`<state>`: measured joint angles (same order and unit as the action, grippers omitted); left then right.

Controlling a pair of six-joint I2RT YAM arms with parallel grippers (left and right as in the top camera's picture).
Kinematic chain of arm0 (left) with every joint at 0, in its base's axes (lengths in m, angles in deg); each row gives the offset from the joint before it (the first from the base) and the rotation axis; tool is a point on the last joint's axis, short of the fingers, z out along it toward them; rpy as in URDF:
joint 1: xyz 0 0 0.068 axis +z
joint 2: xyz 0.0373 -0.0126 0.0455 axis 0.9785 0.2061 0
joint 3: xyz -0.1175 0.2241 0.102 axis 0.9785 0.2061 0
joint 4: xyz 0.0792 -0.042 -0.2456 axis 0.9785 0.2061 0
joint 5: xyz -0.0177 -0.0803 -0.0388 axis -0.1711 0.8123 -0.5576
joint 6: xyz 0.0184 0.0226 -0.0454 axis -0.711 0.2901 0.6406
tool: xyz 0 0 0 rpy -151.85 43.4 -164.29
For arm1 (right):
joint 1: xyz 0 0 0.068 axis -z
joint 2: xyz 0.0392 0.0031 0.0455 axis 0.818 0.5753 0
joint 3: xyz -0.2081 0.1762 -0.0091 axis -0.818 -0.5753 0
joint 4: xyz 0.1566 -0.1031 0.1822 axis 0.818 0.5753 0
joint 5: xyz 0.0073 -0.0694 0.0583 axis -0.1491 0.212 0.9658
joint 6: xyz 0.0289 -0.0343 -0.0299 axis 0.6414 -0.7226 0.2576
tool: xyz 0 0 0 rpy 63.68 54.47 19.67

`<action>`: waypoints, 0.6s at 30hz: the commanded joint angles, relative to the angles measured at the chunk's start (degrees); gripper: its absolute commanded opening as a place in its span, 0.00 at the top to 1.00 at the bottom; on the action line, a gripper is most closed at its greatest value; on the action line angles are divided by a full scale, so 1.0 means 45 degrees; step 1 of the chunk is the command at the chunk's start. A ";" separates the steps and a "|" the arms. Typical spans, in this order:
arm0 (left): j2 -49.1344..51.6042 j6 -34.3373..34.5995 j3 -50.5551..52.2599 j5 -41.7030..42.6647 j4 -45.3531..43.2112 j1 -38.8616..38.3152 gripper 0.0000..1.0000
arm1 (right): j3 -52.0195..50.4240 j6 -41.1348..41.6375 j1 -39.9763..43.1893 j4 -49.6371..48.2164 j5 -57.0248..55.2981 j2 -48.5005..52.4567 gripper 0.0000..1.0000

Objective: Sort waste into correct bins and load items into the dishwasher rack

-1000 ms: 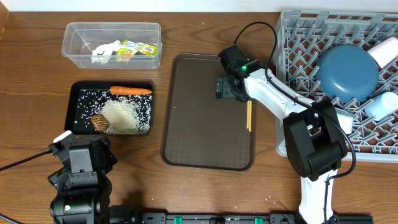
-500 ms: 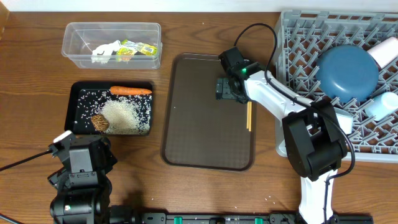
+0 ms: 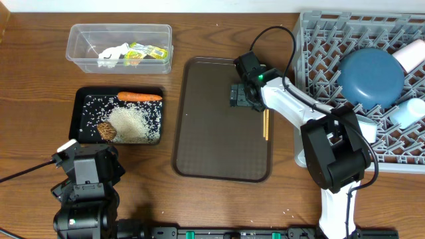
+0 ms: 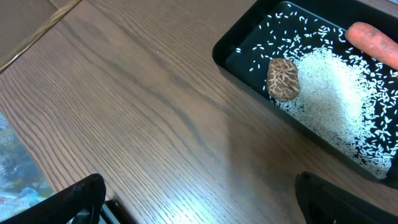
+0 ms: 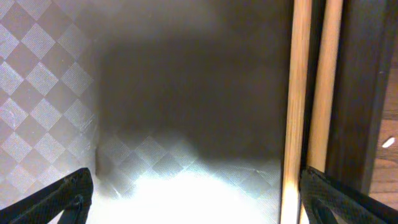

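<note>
While the right arm (image 3: 292, 99) reaches over the brown serving tray (image 3: 192, 146), overhead notes run so: right jaws low over the tray's far right part, spread wide, gripping nothing. Wooden chopsticks (image 3: 265, 124) lie flat on the tray along its right rim, just beside the jaws on the near side; contact cannot be told from here. Clear tub (image 3: 76, 46) at far left holds crumpled white paper (image 3: 113, 54) and yellow-green wrappers (image 3: 147, 52). Black tray (image 3: 76, 116) holds the carrot (image 3: 139, 97), white rice (image 3: 131, 124) and the brown lump (image 3: 106, 131). Grey rack (image 3: 319, 40) at right carries the dark blue dish (image 3: 372, 76), a white cup (image 3: 413, 53) and a light blue cup (image 3: 406, 113). Left arm (image 3: 86, 176) sits folded at the near left edge.

Left wrist: left jaws wide, fingers (image 4: 81, 193) at the bottom corners, bare table (image 4: 124, 112) between them. The black tray's corner lies ahead toward the picture's right, with lump (image 4: 283, 79), rice and the carrot's end (image 4: 376, 43), well apart from the jaws.

Right wrist: jaws wide over the tray's checkered floor (image 5: 37, 74). Both chopsticks (image 5: 297, 93) lie side by side against the dark rim (image 5: 360, 74), only the left one within the gap, close by the finger (image 5: 348, 193) at the picture's right; not clamped.
</note>
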<state>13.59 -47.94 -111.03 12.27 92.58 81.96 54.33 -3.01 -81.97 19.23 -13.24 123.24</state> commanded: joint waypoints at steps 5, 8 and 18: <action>0.0005 -0.0170 0.0029 -0.0151 0.0019 -0.0015 0.02 | -0.0573 0.0325 -0.0010 -0.0476 -0.0019 0.0165 0.07; 0.0005 -0.0170 0.0029 -0.0151 0.0019 -0.0015 0.02 | -0.0976 0.0325 -0.0019 -0.0962 -0.0092 0.0165 0.20; 0.0005 -0.0170 0.0029 -0.0151 0.0019 -0.0015 0.02 | -0.1035 0.0325 -0.0019 -0.1078 -0.0102 0.0165 0.86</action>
<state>13.59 -47.94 -111.03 12.27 92.56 81.96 51.40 -1.87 -81.95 13.74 -15.03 122.96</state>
